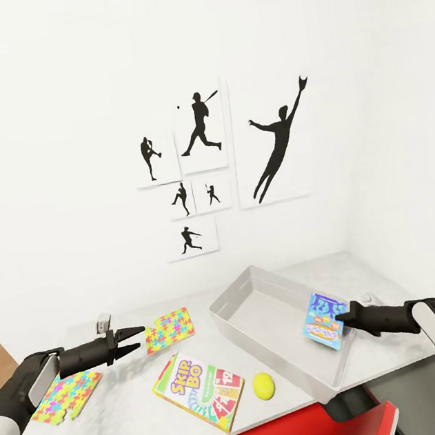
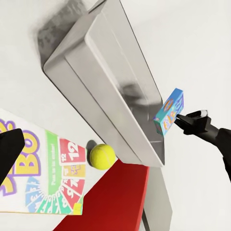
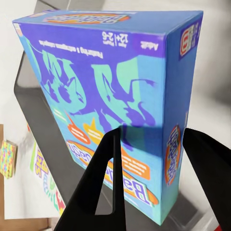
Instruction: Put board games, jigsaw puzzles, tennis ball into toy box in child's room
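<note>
— Blue board game (image 1: 325,321), tilted on edge, is clamped in the right tool (image 1: 342,319) over the grey toy box (image 1: 243,294) on the worktop (image 1: 137,425).

— And the left tool (image 1: 135,339)?

— Parted, gripping nothing, just beside one jigsaw puzzle (image 1: 168,329); a second puzzle (image 1: 66,396), the Skip-Bo game (image 1: 200,391) and the tennis ball (image 1: 263,385) lie outside the box.

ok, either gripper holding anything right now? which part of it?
The right gripper holds the blue board game by one narrow edge, a finger on each broad face, above the toy box. The left gripper is open and holds nothing.
</note>
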Tool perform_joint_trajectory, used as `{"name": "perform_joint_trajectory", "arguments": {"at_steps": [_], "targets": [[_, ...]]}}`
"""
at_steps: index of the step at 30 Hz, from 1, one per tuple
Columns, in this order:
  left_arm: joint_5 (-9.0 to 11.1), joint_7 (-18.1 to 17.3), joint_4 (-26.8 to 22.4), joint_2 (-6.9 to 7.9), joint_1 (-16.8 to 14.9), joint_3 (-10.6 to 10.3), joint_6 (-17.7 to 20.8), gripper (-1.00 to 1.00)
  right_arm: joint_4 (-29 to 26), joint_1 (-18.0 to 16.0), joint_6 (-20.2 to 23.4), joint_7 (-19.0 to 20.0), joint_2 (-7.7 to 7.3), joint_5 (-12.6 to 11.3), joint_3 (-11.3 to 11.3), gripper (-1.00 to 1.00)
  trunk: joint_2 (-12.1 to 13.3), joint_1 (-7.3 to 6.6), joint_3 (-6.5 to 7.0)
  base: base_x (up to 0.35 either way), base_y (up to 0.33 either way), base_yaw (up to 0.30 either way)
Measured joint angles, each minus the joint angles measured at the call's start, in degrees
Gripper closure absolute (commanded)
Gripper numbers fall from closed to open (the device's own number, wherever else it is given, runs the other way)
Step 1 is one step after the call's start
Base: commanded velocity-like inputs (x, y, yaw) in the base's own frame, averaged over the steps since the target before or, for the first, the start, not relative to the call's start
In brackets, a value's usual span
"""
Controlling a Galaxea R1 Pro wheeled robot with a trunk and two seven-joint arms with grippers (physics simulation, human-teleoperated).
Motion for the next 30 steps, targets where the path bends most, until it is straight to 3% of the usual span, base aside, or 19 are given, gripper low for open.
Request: {"name": "perform_joint_trajectory", "arguments": {"at_steps": [30], "targets": [[0.0,0.0,0.0,0.00,0.0,0.0,0.0,-1.00,0.0,-0.3,0.0,0.1,0.04,-0.4,0.1,1.00,0.0,0.00,0.00,0.000,0.000,0.000]]}}
